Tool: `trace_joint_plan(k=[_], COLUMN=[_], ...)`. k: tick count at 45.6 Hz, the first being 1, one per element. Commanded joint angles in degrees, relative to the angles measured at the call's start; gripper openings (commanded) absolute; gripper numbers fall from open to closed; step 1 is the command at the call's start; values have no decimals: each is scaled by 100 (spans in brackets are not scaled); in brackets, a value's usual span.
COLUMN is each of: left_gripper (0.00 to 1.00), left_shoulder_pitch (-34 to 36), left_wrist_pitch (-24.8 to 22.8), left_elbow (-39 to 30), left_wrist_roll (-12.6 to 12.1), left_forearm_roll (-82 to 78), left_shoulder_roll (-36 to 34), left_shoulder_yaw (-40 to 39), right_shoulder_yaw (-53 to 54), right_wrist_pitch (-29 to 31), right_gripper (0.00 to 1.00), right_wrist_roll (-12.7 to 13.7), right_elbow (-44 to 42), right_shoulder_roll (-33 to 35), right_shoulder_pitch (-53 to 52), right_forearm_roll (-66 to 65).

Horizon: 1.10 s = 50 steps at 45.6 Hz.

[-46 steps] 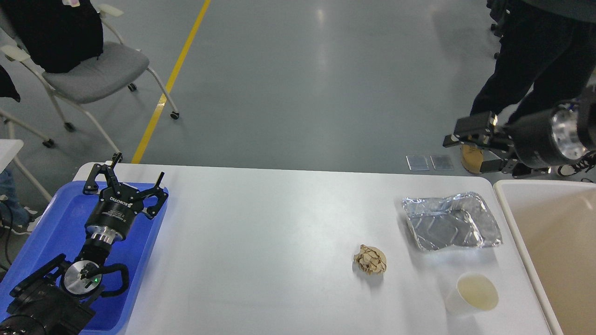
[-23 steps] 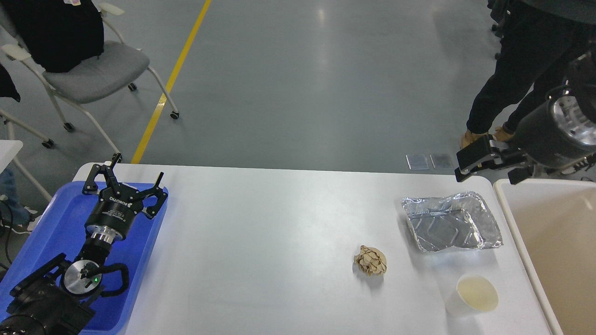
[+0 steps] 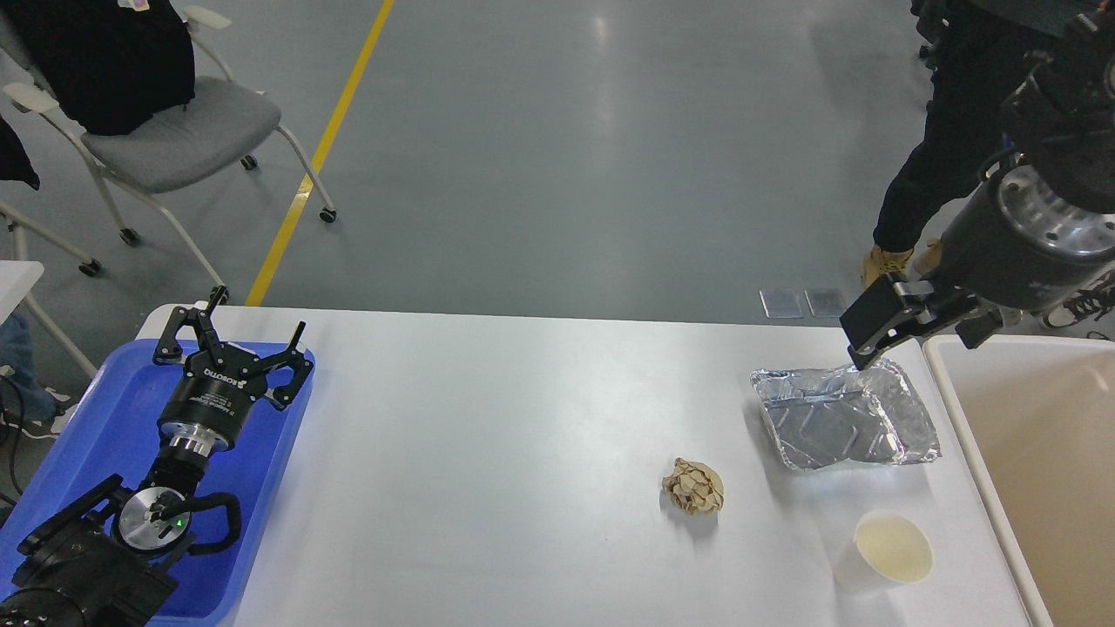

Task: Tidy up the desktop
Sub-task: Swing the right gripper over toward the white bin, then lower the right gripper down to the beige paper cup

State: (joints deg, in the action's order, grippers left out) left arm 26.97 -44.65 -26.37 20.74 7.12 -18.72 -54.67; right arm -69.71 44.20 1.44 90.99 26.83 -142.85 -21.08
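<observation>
From the head view, the big white table (image 3: 488, 470) fills the lower part, and the left end effector (image 3: 233, 335) hangs over the blue tray (image 3: 96, 409) at the table's left end with its fingers spread wide. The right end effector (image 3: 880, 335) is at the table's far right corner, just above the crumpled foil tray (image 3: 841, 418); it is open. A paper ball (image 3: 693, 486) and a paper cup (image 3: 884, 549) sit near the foil tray, beside the cream bin (image 3: 958, 418).

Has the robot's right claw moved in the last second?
Yes. The right gripper has come toward the table, from beyond the desktop's far edge to the crumpled foil tray's far corner.
</observation>
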Motion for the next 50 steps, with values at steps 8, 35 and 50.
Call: trace_joint_plan(k=[8,35,50], left_gripper=[99,99,99], left_shoulder_pitch=[1,-8,1], left_wrist_pitch=[0,9,9], left_elbow=[0,0,0], left_wrist_roll=[9,18,18], left_forearm_roll=[0,0,0], left_shoulder_roll=[0,0,0], left_shoulder_yaw=[8,8,8], right_shoulder_yaw=[-280,-746,273], right_wrist_pitch=[80,-1176,-2152], right_gripper=[100,100,100], right_wrist_roll=[58,58,49], right_elbow=[-2,-2,-204], right_shoulder_roll=[297,2371,2556], right_shoulder_pitch=[21,1663,3474], right_forearm_roll=[-230,-1618,-2119])
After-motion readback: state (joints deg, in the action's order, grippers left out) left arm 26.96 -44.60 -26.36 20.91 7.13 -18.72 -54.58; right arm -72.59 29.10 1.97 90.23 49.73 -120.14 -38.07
